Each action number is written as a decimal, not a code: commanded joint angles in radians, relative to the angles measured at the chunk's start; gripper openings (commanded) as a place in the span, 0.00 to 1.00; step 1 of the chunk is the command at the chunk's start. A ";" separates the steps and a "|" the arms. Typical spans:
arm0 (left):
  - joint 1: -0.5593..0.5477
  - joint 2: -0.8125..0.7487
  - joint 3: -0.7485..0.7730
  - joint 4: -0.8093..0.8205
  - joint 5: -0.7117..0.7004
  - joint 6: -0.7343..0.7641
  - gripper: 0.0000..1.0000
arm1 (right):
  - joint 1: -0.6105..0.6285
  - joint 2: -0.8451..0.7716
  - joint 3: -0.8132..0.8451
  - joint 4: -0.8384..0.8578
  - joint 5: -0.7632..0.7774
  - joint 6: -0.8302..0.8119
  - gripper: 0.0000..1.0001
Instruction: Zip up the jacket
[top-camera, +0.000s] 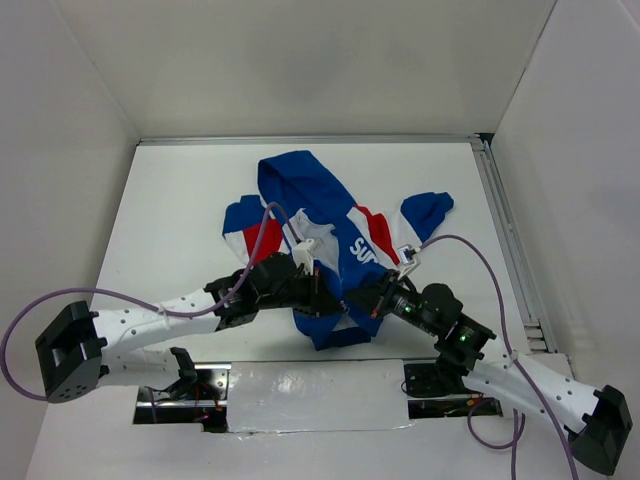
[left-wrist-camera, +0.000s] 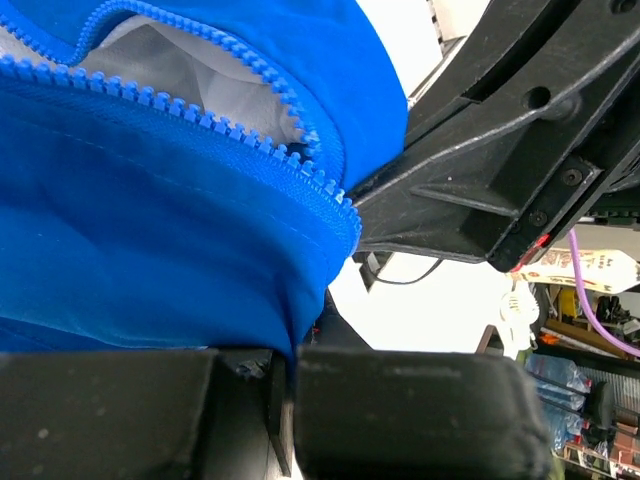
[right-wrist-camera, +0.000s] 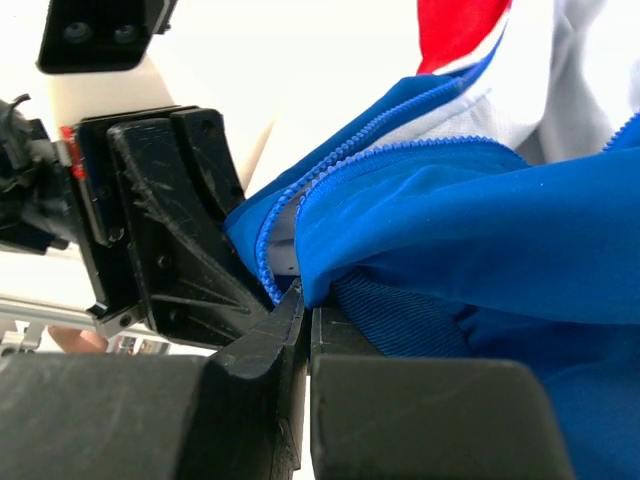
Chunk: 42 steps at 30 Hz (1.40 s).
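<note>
White walls enclose a white table (top-camera: 170, 200). The jacket (top-camera: 320, 200) lies at mid-frame in the top view, with its blue hood end toward the top of the frame. Its front zipper (left-wrist-camera: 210, 125) is open, and white lining shows between the two rows of teeth. At the lower hem, the left gripper (top-camera: 322, 290) is pressed together on a fold of blue fabric. Just to its right, the right gripper (top-camera: 362, 300) pinches the jacket's blue edge at the zipper's bottom end.

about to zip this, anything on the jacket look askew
The jacket lies bunched and skewed, not flat; its zipper teeth gape open over white lining where the left gripper and right gripper pinch it.
</note>
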 joint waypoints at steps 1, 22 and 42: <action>-0.058 0.030 -0.008 -0.067 0.114 0.019 0.00 | -0.045 -0.016 0.085 0.144 0.100 0.008 0.00; -0.110 0.043 -0.110 -0.135 0.181 -0.030 0.00 | -0.347 -0.094 0.105 -0.010 -0.038 0.086 0.00; 0.081 0.108 0.088 -0.205 0.181 -0.091 0.00 | -0.349 0.058 0.226 -0.322 -0.170 -0.083 0.59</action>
